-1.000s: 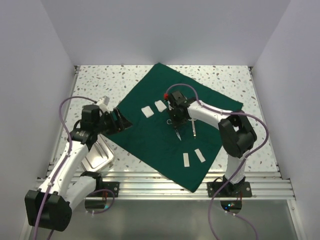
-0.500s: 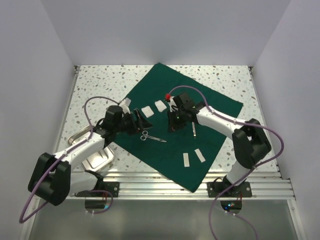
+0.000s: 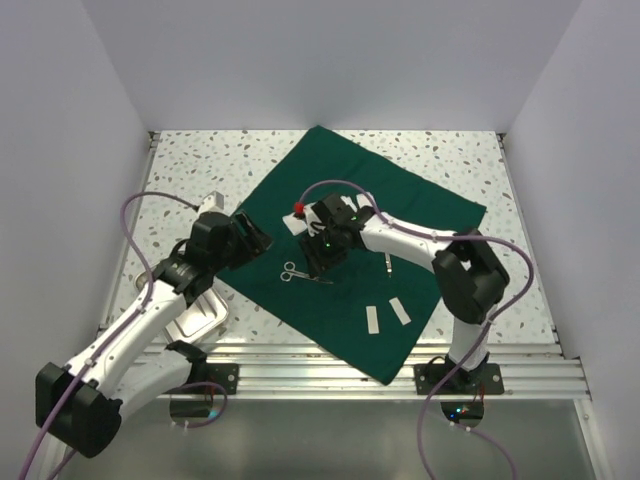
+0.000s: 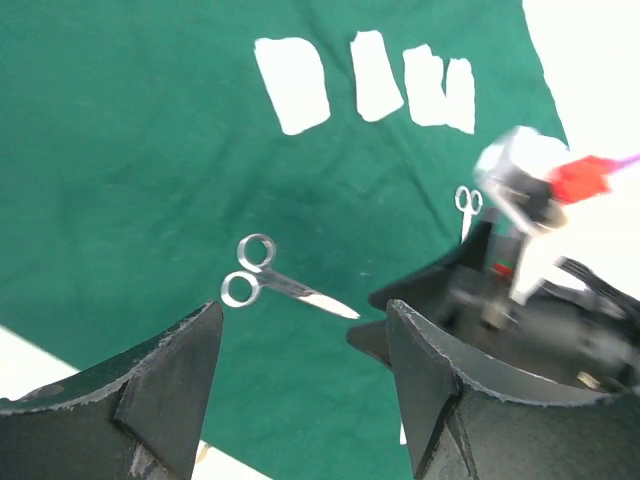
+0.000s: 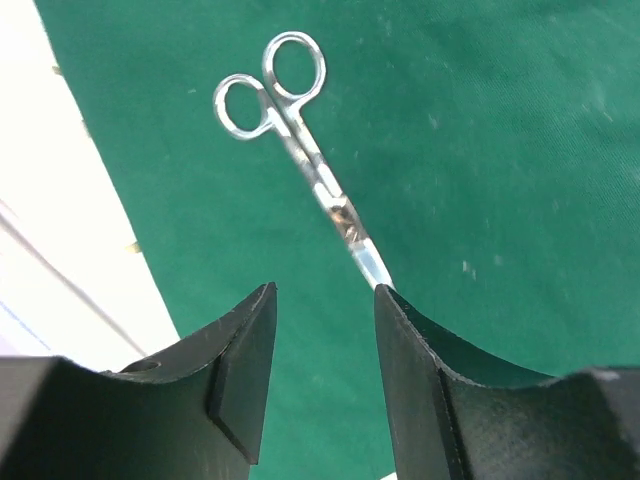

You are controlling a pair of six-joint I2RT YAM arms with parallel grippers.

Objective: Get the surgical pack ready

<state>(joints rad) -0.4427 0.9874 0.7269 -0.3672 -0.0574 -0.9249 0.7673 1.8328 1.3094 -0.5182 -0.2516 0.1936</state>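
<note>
My right fingers stand parted beside the small steel scissors, which lie flat on the dark green fabric drape, tip perhaps touching one. My left fingers are parted and empty.

Scissors flat on green drape; four white pads beyond; left tool agape.

The top view looks steeply down from above and behind the arm bases, covering the whole tabletop. Both wrist cameras look down close between their own fingers at the drape; all three views share the scissors.
</note>
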